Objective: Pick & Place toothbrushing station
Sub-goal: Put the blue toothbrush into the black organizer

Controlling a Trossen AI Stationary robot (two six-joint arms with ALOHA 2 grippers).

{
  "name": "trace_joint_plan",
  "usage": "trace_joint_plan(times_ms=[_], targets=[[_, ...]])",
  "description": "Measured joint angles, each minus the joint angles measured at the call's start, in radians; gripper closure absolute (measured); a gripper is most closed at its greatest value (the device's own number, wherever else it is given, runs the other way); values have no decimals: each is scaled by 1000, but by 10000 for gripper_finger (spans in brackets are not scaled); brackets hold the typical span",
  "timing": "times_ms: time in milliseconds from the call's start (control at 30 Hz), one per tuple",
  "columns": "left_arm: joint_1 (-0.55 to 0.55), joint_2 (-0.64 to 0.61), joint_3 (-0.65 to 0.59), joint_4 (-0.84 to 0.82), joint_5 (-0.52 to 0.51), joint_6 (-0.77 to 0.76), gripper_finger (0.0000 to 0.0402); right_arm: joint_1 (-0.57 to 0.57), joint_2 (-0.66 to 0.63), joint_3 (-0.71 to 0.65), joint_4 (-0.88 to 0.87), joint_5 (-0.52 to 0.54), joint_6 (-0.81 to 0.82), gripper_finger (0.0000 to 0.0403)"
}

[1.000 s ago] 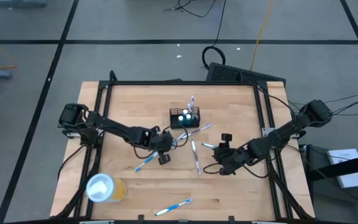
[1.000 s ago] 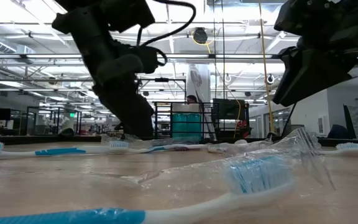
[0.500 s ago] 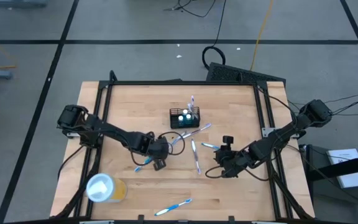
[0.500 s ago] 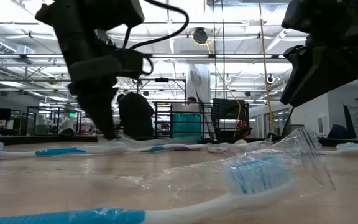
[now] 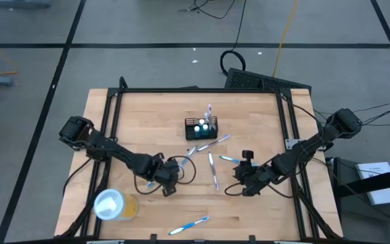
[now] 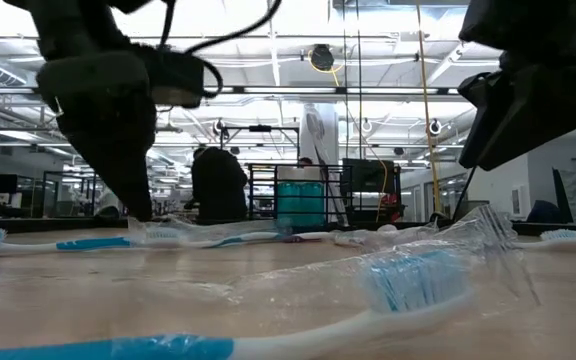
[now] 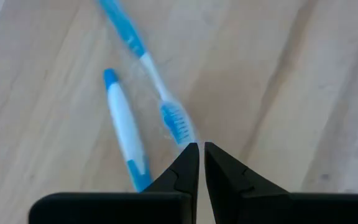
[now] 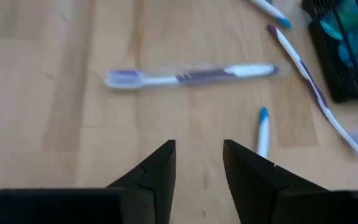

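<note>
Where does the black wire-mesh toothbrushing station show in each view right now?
High view: toothbrushing station stands at the table's middle, toward the far edge.
Low view: cannot tell it apart from the room's clutter.
Left wrist view: not in it.
Right wrist view: its dark mesh sits at the picture's edge.
Shared landmark: the purple-handled toothbrush lying near it.

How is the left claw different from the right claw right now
The left claw has its fingers pressed almost together, while the right claw holds its fingers apart with a clear gap. The left claw sits beside a blue toothbrush and a blue-and-white toothbrush; the right claw faces a purple toothbrush lying crosswise. Both are empty and hang just above the wooden table.
</note>
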Motion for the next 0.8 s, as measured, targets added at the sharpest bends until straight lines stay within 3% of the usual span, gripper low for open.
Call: trace_joint_plan(times_ms=[167, 300, 433, 600, 800], targets=[[4, -13, 0, 70, -119, 55, 369, 12, 0, 0, 61, -25, -20, 275], [72, -18, 1, 140, -128, 124, 369, 5, 0, 0, 69, -23, -22, 275], [175, -18, 0, 82, -127, 144, 369, -10, 0, 0, 75, -22, -18, 275], [282, -14, 0, 12, -12, 183, 369, -10, 0, 0, 97, -23, -20, 275], [250, -7, 0, 14, 80, 177, 369, 2, 0, 0, 96, -24, -9, 275]])
